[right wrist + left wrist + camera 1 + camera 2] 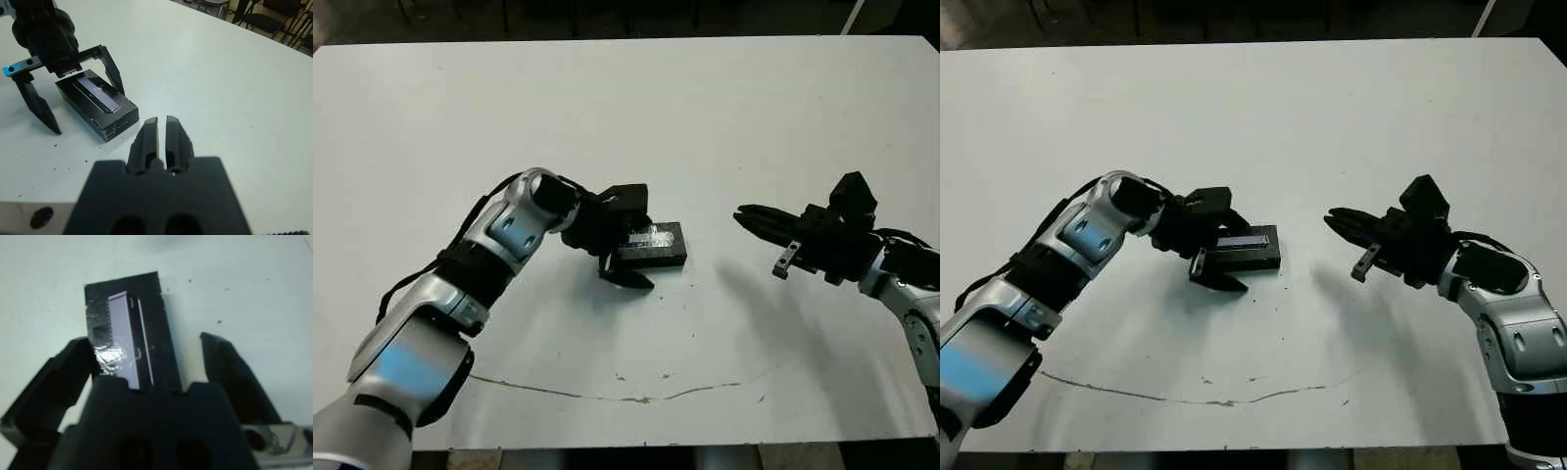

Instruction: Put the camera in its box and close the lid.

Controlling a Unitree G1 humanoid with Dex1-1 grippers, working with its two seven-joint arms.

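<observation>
Black, hard-edged and closed-looking: the lid [96,93] sat on the box [110,120], one compact block lying flat on the white bench [636,117]. Shiny silvery strip ran along the lid's top, matte black around it, side walls dark with faint light marks. No white lining was visible, no camera visible either; likely inside, but that could not be confirmed.

Handling guess: small, light, rigid shell, probably card or plastic. Glossy strip likely slippery, so pressing or gripping on the matte long sides looked safer than on the top. A light block on a smooth bench could skid under a one-sided push. Lid could sit crooked; a flat downward press on its middle seemed the way to seat it.

Left gripper [628,257] straddled the box, its fingers [35,105] spread apart and released, one on each long side of the box, tips at bench level, apparently not clamping anything. Wrist view showed a gap between at least one finger and the box wall.

Right gripper [1344,227] hovered well clear of the box, on the side away from the left arm, pointing toward it. Its fingers [149,139] were clenched together, holding nothing.

Task looked near done, only seating to check.
</observation>
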